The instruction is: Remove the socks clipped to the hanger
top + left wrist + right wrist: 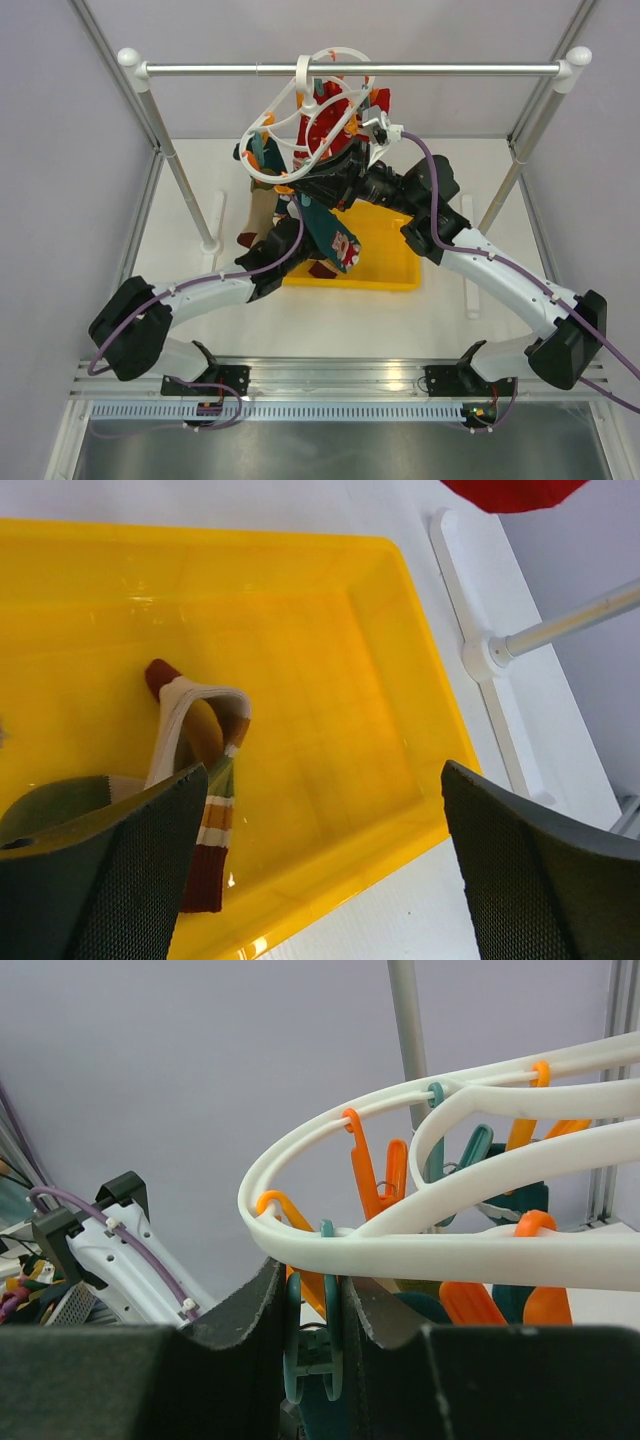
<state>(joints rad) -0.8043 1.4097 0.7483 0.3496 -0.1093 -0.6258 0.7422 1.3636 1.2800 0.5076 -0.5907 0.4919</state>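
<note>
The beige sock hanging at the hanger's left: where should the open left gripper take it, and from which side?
Probably near the top of the beige sock, just under the hanger, coming from the left: it hangs free on that side, while the right gripper, pinching a teal peg, and the teal sock crowd the other.
</note>
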